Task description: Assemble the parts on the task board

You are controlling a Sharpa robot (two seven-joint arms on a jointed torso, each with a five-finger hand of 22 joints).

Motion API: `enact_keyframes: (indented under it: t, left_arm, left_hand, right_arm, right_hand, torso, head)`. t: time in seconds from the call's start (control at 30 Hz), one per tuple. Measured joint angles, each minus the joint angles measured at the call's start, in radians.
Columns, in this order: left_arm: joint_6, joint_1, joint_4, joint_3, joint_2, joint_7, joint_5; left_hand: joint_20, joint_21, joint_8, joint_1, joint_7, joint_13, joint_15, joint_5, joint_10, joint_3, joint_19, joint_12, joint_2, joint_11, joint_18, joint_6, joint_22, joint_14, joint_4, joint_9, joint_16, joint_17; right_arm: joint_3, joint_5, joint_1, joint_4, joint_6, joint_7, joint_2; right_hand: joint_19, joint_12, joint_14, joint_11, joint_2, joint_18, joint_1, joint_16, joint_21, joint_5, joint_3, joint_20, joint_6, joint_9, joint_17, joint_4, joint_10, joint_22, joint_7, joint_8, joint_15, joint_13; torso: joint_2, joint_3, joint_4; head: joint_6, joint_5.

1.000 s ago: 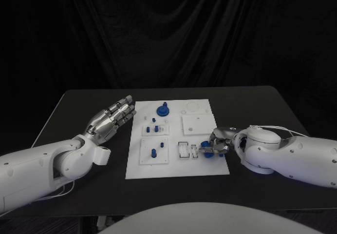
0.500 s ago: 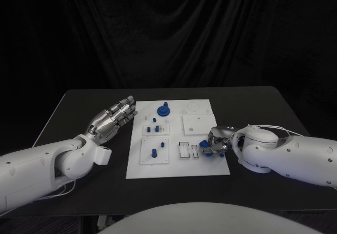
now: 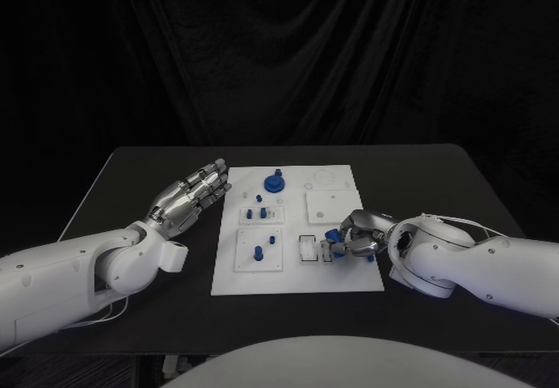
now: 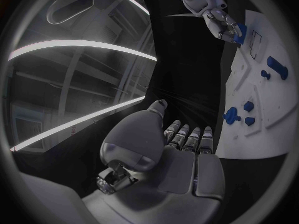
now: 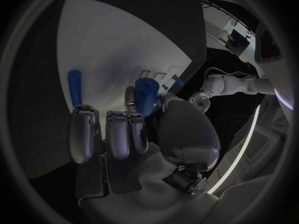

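Right hand (image 3: 355, 234) pinches a blue part (image 5: 147, 95) over the task board (image 3: 350, 279) near its right edge, close to small rectangular slots (image 3: 306, 248). Other blue parts (image 3: 275, 182) stand across the board. Left hand (image 3: 190, 196) hovers flat, fingers apart, holding nothing, just beside the board's left edge.

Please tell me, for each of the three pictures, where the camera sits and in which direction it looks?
Head view: on the head, looking down at the task board; both arms show.
Left wrist view: behind the left hand, facing along the board's edge.
Right wrist view: behind the right hand, which holds a blue part.
All three share the board.
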Motion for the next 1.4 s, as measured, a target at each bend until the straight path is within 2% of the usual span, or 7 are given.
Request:
enact_keyframes:
  t: [0.23, 0.3, 0.37, 0.7, 0.93, 1.1, 1.4]
  left_arm:
    - [0.000, 0.000, 0.000, 0.000, 0.003, 0.000, 0.000]
    - [0.000, 0.000, 0.000, 0.000, 0.003, 0.000, 0.000]
    - [0.000, 0.000, 0.000, 0.000, 0.003, 0.000, 0.000]
    - [0.001, 0.000, -0.001, 0.000, 0.005, 0.000, 0.000]
    - [0.002, 0.000, -0.002, 0.000, 0.007, 0.000, 0.000]
    - [0.003, 0.000, -0.002, 0.000, 0.009, 0.000, 0.000]
    - [0.005, 0.000, -0.003, 0.000, 0.009, 0.000, 0.000]
  left_hand:
    - [0.000, 0.000, 0.000, 0.000, 0.002, 0.000, 0.000, 0.001, 0.000, 0.001, 0.000, 0.000, 0.000, 0.000, 0.000, 0.002, 0.000, 0.000, -0.001, 0.000, 0.000, 0.000]
    - [0.000, 0.000, 0.000, 0.000, 0.004, 0.000, 0.000, 0.004, 0.000, 0.003, 0.000, 0.000, 0.000, 0.000, 0.000, 0.004, 0.000, 0.000, -0.003, 0.000, 0.000, 0.000]
    - [0.000, 0.000, 0.000, 0.000, 0.004, 0.000, 0.000, 0.004, 0.000, 0.003, 0.000, 0.000, 0.000, 0.000, 0.000, 0.004, 0.000, 0.000, -0.003, 0.000, 0.000, 0.000]
    - [0.000, 0.000, 0.000, 0.000, 0.004, 0.000, 0.000, 0.004, 0.000, 0.003, 0.000, 0.000, 0.000, 0.000, 0.000, 0.004, 0.000, 0.000, -0.003, 0.000, 0.000, 0.001]
    - [0.000, 0.000, 0.000, 0.000, 0.004, 0.000, 0.000, 0.004, 0.000, 0.003, 0.000, 0.000, 0.000, 0.000, 0.000, 0.004, 0.000, 0.000, -0.003, 0.001, 0.000, 0.000]
    - [0.000, 0.000, 0.000, 0.000, 0.004, 0.000, 0.000, 0.004, 0.000, 0.003, 0.000, 0.000, 0.000, 0.000, 0.000, 0.004, 0.000, 0.000, -0.003, 0.001, 0.000, 0.000]
    - [0.000, 0.000, 0.000, 0.000, 0.007, 0.000, 0.000, 0.004, 0.000, 0.003, 0.000, 0.000, 0.000, 0.000, 0.000, 0.007, 0.000, 0.000, -0.003, 0.001, 0.000, 0.000]
  right_arm:
    - [0.002, 0.131, 0.000, 0.008, -0.017, 0.023, 0.023]
    - [0.002, 0.158, 0.000, 0.002, -0.014, 0.023, 0.033]
    - [0.002, 0.177, 0.000, -0.004, -0.010, 0.023, 0.040]
    - [0.002, 0.219, 0.000, -0.034, 0.011, 0.011, 0.072]
    - [0.002, 0.225, 0.000, -0.051, 0.022, 0.001, 0.087]
    - [0.002, 0.226, 0.000, -0.062, 0.030, -0.004, 0.093]
    - [0.002, 0.227, 0.000, -0.073, 0.041, -0.009, 0.101]
  right_hand:
    - [0.000, 0.000, 0.000, 0.000, 0.009, 0.000, -0.025, -0.006, -0.005, -0.099, 0.009, 0.000, -0.001, 0.005, 0.000, 0.005, 0.000, 0.000, -0.001, -0.016, 0.000, 0.000]
    - [0.000, 0.000, 0.000, 0.000, 0.014, 0.000, -0.049, -0.006, -0.008, -0.171, 0.024, 0.000, -0.005, 0.005, 0.000, -0.007, 0.000, 0.000, -0.005, -0.024, 0.000, 0.000]
    - [0.000, 0.000, 0.000, 0.000, 0.019, 0.000, -0.066, -0.006, -0.014, -0.264, 0.079, 0.000, -0.006, 0.003, 0.000, -0.063, 0.000, 0.000, -0.006, -0.034, 0.000, 0.000]
    - [-0.004, 0.000, -0.004, 0.008, 0.037, 0.000, -0.119, -0.022, -0.040, -0.450, 0.088, 0.004, -0.002, -0.006, 0.000, -0.063, 0.000, 0.000, -0.002, -0.060, 0.004, 0.000]
    - [-0.004, 0.000, -0.004, 0.008, 0.045, 0.000, -0.131, -0.026, -0.048, -0.521, 0.067, 0.004, -0.002, -0.006, 0.000, -0.042, 0.000, 0.000, -0.002, -0.065, 0.004, 0.000]
    - [-0.004, 0.000, -0.004, 0.008, 0.049, 0.000, -0.135, -0.026, -0.048, -0.534, 0.063, 0.004, -0.004, -0.006, 0.000, -0.038, 0.000, 0.000, 0.000, -0.069, 0.004, 0.000]
    - [0.000, 0.000, -0.004, 0.008, 0.076, 0.000, -0.204, -0.033, -0.062, -0.666, 0.010, 0.007, -0.009, -0.012, 0.000, -0.028, 0.000, 0.000, 0.005, -0.086, 0.004, 0.000]
  torso:
    - [0.000, -0.0007, 0.0012]
    - [0.000, -0.0008, 0.0018]
    - [0.000, -0.0008, 0.0020]
    - [0.000, -0.0012, 0.0025]
    - [0.000, -0.0012, 0.0021]
    - [0.000, -0.0012, 0.0020]
    - [0.000, -0.0010, 0.0015]
  head:
    - [0.000, 0.006]
    - [0.000, 0.008]
    - [0.000, 0.009]
    - [0.000, 0.010]
    - [0.000, 0.013]
    - [0.000, 0.014]
    - [0.000, 0.016]
